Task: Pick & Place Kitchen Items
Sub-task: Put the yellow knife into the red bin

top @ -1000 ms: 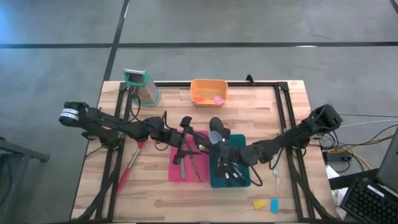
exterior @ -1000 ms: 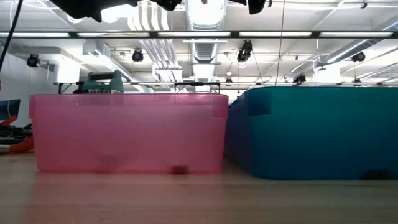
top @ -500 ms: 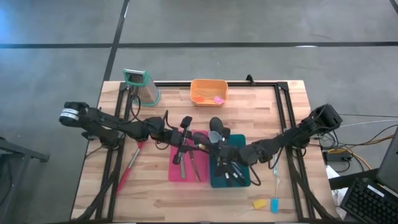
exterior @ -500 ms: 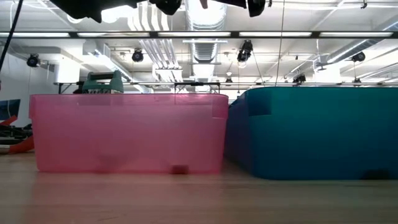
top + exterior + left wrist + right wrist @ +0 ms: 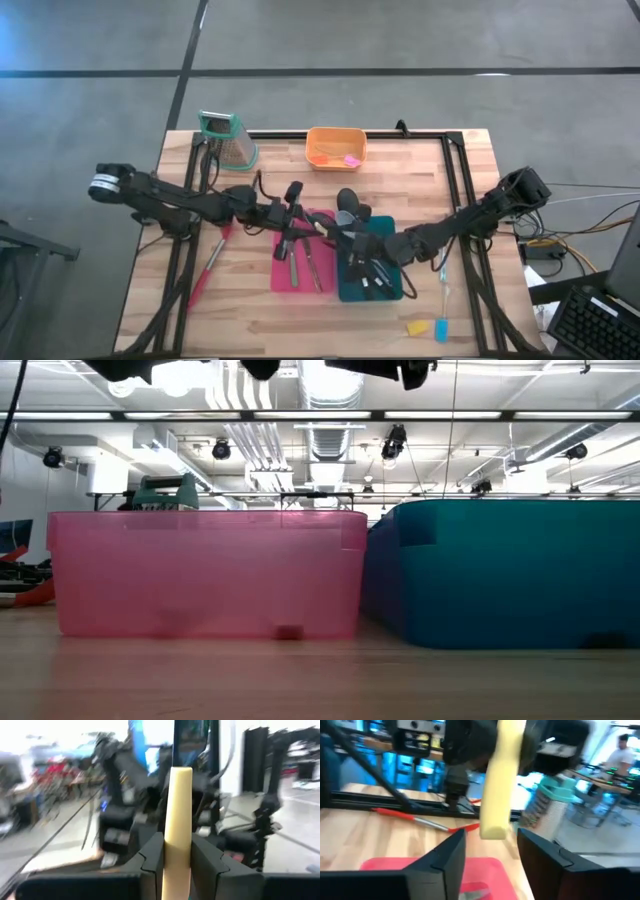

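A cream-handled utensil (image 5: 177, 825) is clamped between the fingers (image 5: 150, 857) of the left gripper (image 5: 292, 222), which is held over the pink bin (image 5: 282, 280) near the middle of the table (image 5: 250, 320). In the left wrist view the pale handle is seen rising upright from between the two dark fingers, which are closed against it on both sides. The right gripper (image 5: 352, 238) is positioned over the teal bin (image 5: 393, 290), which is set touching the pink bin on the side toward the table's right edge; its fingers (image 5: 437, 865) are spread apart with nothing between them, and the cream handle held by the other arm is seen beyond them.

Several utensils are laid inside the pink bin, and dark-handled ones are seen in the teal bin. A red spoon (image 5: 207, 265) is laid on the table near the left edge, beside the pink bin. A blue-headed utensil (image 5: 442, 300) and a small yellow piece (image 5: 417, 327) are found near the front right corner. An orange bin (image 5: 335, 147) with a pink piece (image 5: 351, 160) inside is placed at the back edge, and a box grater (image 5: 228, 138) is stood near the back left corner
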You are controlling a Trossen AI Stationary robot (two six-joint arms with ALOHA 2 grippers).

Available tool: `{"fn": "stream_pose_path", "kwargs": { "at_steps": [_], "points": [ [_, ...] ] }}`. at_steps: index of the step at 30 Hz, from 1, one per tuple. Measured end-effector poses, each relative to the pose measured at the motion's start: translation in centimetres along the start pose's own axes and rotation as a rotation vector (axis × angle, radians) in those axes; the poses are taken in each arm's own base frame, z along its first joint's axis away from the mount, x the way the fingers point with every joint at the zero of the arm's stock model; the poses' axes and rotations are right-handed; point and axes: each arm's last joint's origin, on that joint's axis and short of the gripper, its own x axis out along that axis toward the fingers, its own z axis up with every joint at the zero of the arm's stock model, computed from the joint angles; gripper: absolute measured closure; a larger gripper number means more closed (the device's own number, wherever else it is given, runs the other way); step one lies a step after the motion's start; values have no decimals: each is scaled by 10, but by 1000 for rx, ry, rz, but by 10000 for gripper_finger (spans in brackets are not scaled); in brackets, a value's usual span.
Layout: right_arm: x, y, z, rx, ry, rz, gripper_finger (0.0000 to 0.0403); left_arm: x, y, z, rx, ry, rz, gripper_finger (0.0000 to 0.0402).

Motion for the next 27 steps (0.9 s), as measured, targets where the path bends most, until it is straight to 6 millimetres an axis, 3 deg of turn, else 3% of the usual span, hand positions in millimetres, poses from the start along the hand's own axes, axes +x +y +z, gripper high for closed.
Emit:
{"fn": "stream_pose_path", "kwargs": {
  "at_steps": [6, 13, 19, 27],
  "points": [
    [-6, -5, -5, -60, 85, -250, 208, -18, 0, 6, -113, 99, 173, 334],
    [-24, -19, -1, -165, 175, -621, 224, -34, -15, 0, -201, 119, 307, 334],
    [-41, -37, 17, -183, 187, -626, 253, -37, -25, -19, -310, 170, 460, 334],
    [-73, -76, 39, -211, 216, -648, 296, -30, -42, -42, -435, 191, 617, 334]
  ]
}}
